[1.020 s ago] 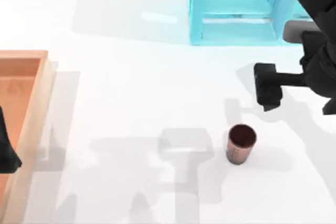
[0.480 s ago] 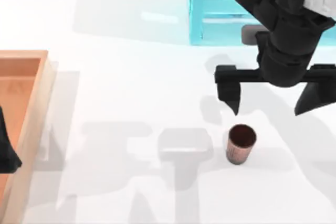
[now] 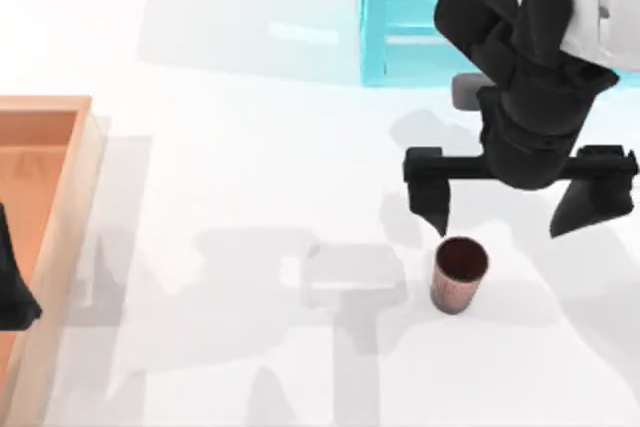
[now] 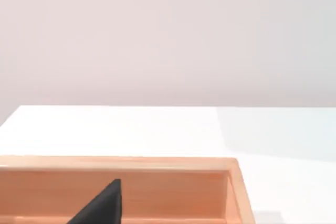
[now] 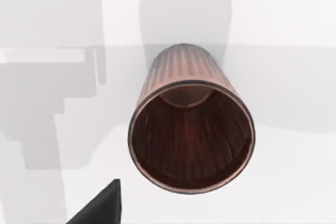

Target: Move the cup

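Cup (image 3: 459,274) upright on white table (image 3: 230,177), right of centre in top view, toward near edge. Reddish-brown ribbed wall, dark brown inside, no handle. Nothing touching it.

Right gripper (image 3: 512,209) above table just behind cup, fingers spread wide apart and holding nothing. Left-hand finger (image 3: 431,192) tip close to cup rim, slightly to its left; other finger (image 3: 587,197) well off to cup's right. Cup not between fingers: sits in front of left-hand one. Right arm reaching in from upper right corner, crossing in front of pale blue frame (image 3: 400,17) at far edge of table.

Right wrist view: straight down into cup (image 5: 191,135), open mouth large in picture, standing on table (image 5: 294,14); one dark finger tip (image 5: 102,205) at picture edge, apart from cup.

Left gripper (image 3: 12,287) parked at left edge of table over wooden tray (image 3: 60,197); cannot tell whether open or closed. Left wrist view: tray wall (image 4: 157,187) and bare table (image 4: 131,129) beyond.
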Available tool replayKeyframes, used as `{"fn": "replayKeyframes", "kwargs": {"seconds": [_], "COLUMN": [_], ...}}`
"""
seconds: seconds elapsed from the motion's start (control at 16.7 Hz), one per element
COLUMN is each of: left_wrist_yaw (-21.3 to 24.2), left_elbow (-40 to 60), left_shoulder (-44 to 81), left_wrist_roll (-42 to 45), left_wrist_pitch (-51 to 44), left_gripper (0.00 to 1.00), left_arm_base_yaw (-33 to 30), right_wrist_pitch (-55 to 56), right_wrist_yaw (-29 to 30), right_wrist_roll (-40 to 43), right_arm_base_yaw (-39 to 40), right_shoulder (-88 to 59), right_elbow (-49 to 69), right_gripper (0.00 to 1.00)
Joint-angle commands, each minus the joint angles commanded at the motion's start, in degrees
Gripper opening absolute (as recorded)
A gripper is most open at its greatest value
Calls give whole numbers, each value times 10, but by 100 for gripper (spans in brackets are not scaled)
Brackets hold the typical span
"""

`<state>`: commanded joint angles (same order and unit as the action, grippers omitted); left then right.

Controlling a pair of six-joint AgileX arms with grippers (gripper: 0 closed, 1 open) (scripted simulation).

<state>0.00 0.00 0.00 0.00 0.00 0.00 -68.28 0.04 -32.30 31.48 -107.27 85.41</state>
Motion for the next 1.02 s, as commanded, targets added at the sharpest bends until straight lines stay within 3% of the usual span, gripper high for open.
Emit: {"fn": "replayKeyframes", "kwargs": {"seconds": [0.3,0.66,1.02], "left_wrist_yaw": [0,0,0], "left_elbow": [0,0,0], "left_shoulder": [0,0,0], "left_wrist_roll": [0,0,0], "left_wrist_pitch": [0,0,0], "left_gripper": [100,100,100], "left_arm_base_yaw": [0,0,0], "right_wrist_pitch": [129,150,150], "right_wrist_yaw": [0,0,0], "right_wrist_roll": [-3,-4,-4], "right_arm_base_yaw": [2,3,3], "right_shoulder": [-28,-35,-35], "right_elbow": [-96,-115,-115], "right_gripper": [100,100,55]}}
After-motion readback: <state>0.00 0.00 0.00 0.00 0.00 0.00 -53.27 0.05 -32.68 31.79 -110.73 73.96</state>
